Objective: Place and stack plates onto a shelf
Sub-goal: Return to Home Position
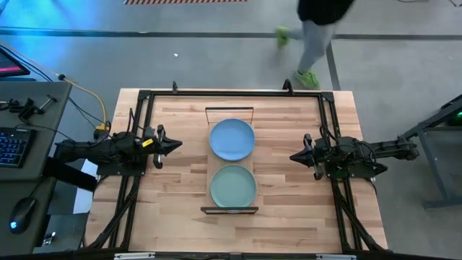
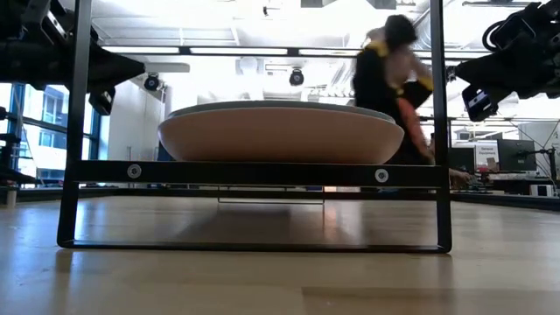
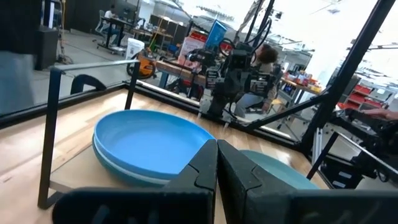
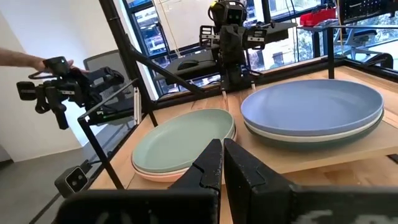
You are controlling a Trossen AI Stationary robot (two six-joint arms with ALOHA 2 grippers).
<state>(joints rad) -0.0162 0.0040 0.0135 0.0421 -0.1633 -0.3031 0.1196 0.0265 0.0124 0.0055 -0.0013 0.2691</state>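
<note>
High view: my left gripper [image 1: 175, 145] is hanging at the left-centre of the frame, fingers pressed together and grasping nothing. My right gripper [image 1: 294, 155] is facing it from right-centre, likewise clenched on nothing. The shelf [image 1: 211, 162] is lying between them in the middle of the frame, running top to bottom on the tabletop [image 1: 289, 217], well apart from both sets of fingertips. Two stacks are sitting on it: one topped by the blue plate [image 1: 232, 139], nearer the top of the frame, and one topped by the sage green plate [image 1: 232, 185], just below it.

Left wrist view: the blue plate [image 3: 149, 140] is filling the centre-left, a whitish rim showing under it, beyond my closed fingers [image 3: 199, 177].

Right wrist view: the sage green plate [image 4: 183, 140] is resting on a whitish plate [image 4: 146, 169] over a pink one, left of centre; the blue stack is sitting at the right.

Low view: the pink plate [image 2: 280, 136] is showing as the bottom of the near stack, behind the black wire frame [image 2: 79, 122]. Both arms are hovering in the upper corners, clear of the plates.
</note>
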